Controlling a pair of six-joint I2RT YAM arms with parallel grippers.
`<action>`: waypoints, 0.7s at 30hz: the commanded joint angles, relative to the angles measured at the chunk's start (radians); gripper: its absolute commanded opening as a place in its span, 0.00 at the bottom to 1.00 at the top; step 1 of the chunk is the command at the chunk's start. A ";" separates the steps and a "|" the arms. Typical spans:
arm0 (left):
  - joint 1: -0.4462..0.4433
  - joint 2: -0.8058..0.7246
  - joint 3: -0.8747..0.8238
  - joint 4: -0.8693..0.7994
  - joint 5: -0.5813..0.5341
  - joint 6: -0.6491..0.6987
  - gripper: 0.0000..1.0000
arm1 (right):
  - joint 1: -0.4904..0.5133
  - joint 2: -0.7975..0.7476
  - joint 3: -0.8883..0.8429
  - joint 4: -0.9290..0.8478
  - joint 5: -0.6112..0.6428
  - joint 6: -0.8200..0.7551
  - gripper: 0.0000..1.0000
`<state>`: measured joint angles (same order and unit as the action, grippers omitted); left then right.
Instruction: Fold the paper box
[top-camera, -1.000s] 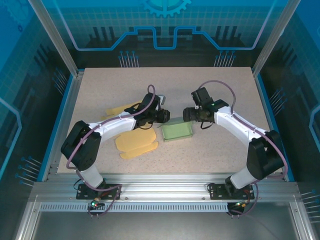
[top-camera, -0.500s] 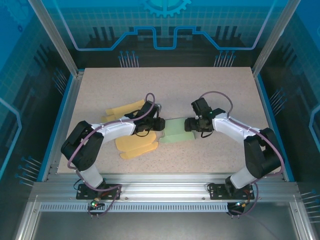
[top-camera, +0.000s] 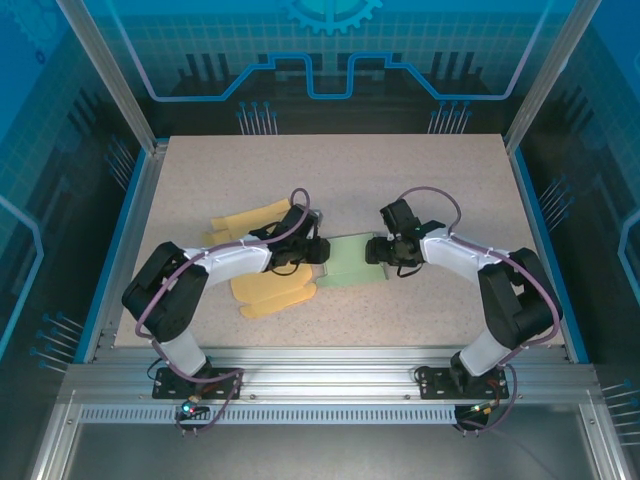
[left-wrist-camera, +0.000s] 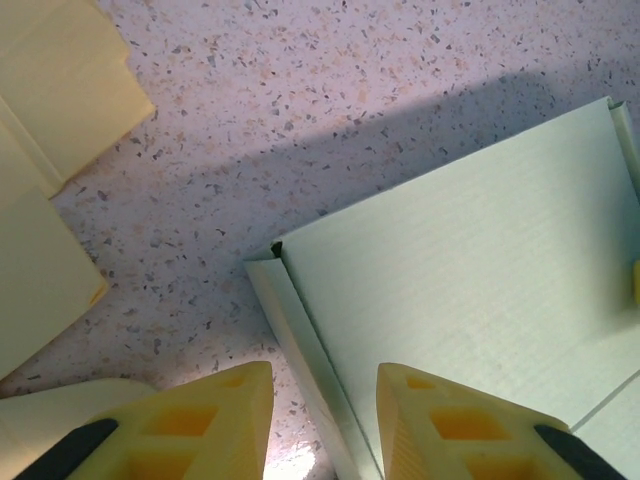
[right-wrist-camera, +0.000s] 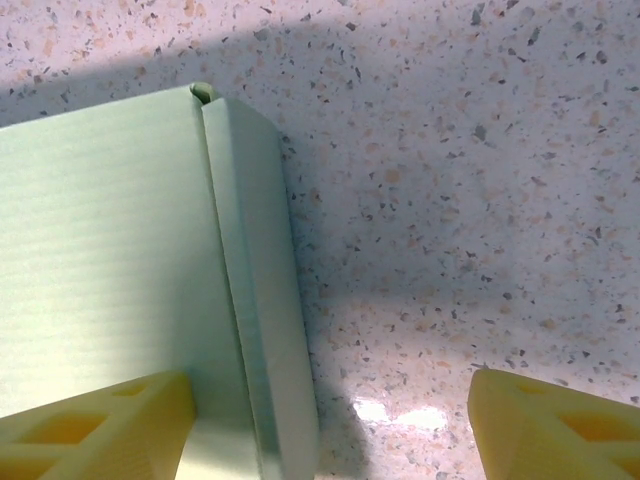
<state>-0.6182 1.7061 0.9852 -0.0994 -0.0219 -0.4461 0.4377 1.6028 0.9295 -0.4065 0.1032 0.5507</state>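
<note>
The pale green paper box lies flat on the table's middle, its narrow side flaps folded up a little. My left gripper is low over the box's left end. In the left wrist view the gripper is open and straddles the left flap, with one finger over the green panel. My right gripper is at the right end. Seen from its wrist, the gripper is open wide around the right flap, with one finger over the panel and the other over bare table.
Flat yellow paper blanks lie left of the box, one near the left arm's forearm and another farther back; their corners show in the left wrist view. The speckled tabletop stretches behind and to the right.
Both grippers have come down and closed in on the two ends of the green box. The box has shifted slightly left. The right jaws have narrowed a little.
</note>
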 joint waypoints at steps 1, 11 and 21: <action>-0.009 0.004 0.009 -0.012 0.017 -0.011 0.32 | 0.006 -0.008 0.004 -0.054 -0.026 0.000 0.75; 0.016 0.050 0.046 -0.086 -0.007 -0.046 0.12 | -0.035 -0.150 -0.027 -0.001 -0.148 0.010 0.83; 0.083 0.070 0.004 -0.031 0.107 -0.107 0.06 | -0.112 -0.109 -0.135 0.172 -0.360 0.091 0.84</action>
<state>-0.5549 1.7554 1.0115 -0.1425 0.0269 -0.5163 0.3466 1.4731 0.8181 -0.3122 -0.1551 0.6033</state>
